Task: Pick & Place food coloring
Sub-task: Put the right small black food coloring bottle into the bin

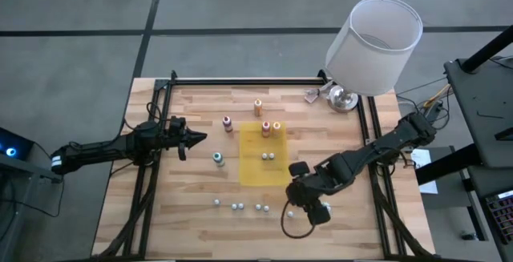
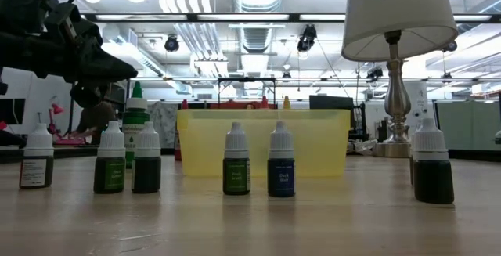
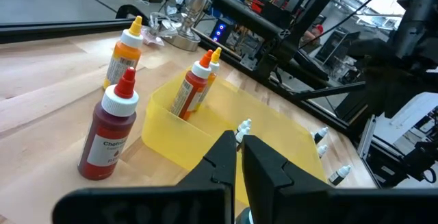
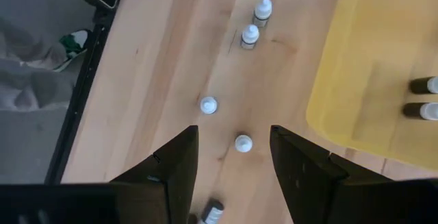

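The food coloring bottles stand upright on their bases on the table. The orange one (image 1: 258, 106), dark red one (image 1: 228, 123) and teal one (image 1: 218, 159) stand beside the yellow tray (image 1: 264, 174). The pinkish red (image 1: 266, 128) and yellow (image 1: 276, 126) ones stand at its far end. My left gripper (image 1: 196, 139) is shut, left of the tray, its tip short of the teal bottle; its wrist view shows the dark red bottle (image 3: 109, 131) close by. My right gripper (image 4: 233, 133) is open above the near row, with a white-capped bottle (image 4: 243, 142) below the gap.
Several small white-capped bottles (image 1: 239, 207) stand in a row near the table's near edge, and two more (image 1: 268, 157) stand in the tray. A lamp with a white shade (image 1: 373, 44) stands at the far right corner. Black rails (image 1: 240, 80) run along the table's sides.
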{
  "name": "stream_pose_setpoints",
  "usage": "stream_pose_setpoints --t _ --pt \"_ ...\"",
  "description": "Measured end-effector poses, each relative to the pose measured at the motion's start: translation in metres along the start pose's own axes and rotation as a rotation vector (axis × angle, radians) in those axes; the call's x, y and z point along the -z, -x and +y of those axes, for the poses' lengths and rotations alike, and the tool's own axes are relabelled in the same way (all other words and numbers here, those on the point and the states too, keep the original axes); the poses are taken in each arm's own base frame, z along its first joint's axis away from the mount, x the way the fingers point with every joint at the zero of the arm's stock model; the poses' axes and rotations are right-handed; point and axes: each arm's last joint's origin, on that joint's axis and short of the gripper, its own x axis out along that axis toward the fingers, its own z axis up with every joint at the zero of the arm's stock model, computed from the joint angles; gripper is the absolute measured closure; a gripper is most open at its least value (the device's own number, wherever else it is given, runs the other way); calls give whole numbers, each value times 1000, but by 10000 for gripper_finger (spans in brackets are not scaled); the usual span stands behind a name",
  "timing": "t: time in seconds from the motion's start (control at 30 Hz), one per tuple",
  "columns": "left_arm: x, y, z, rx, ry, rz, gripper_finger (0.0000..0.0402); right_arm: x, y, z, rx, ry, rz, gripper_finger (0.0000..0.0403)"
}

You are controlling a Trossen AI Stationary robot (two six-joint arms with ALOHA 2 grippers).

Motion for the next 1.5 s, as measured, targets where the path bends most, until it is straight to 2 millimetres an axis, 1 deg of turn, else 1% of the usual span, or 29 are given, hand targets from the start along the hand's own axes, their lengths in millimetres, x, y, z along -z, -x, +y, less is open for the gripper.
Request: stream_pose_setpoints --t 0.37,0.53,0.6,0.77,0.9,1.13,1.33,1.5 --pt "0 0 0 0 0 0 401 7 -3 16 -13 -21 25 229" --pt "0 0 0 0 0 0 401 16 -3 19 -6 -47 73 229" --pt "0 0 0 0 0 0 401 20 1 19 -6 -77 68 229" --pt "0 0 0 0 0 0 401 37 8 17 -6 -162 71 229" --pt "0 0 0 0 0 0 401 54 14 16 -7 -224 77 229" --pt "0 0 0 0 0 0 401 84 23 24 -28 -197 91 229" --pt "0 0 0 0 0 0 401 111 21 29 -38 -218 135 229" --pt "0 0 0 0 0 0 401 127 12 30 -25 -204 177 229"
